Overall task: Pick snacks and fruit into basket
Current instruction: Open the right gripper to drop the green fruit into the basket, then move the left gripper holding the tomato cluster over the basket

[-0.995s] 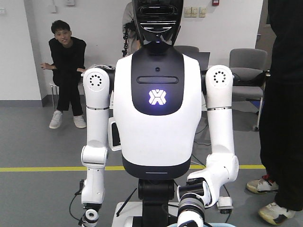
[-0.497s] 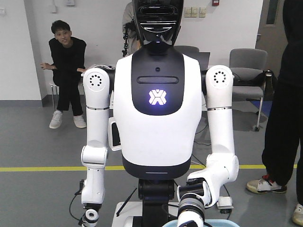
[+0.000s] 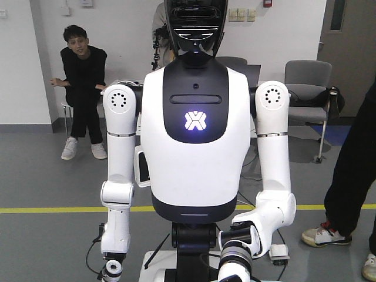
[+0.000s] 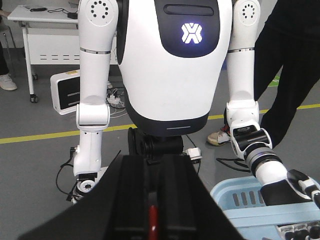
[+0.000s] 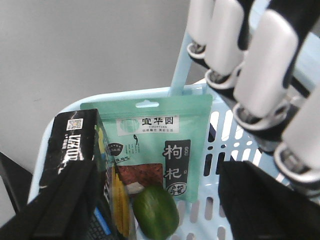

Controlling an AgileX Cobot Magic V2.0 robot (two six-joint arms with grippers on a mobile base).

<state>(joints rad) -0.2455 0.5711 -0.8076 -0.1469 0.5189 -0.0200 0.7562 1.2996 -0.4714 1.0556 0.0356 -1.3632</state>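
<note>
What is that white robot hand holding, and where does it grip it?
The white hand seems to hold the light-blue basket at its rim, near the upright handle; the contact itself is hidden.

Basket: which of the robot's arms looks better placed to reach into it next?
Probably the right. Its wrist view looks straight into the basket, close above the mint-green pouch; the left wrist view catches the basket only at its lower-right corner.
</note>
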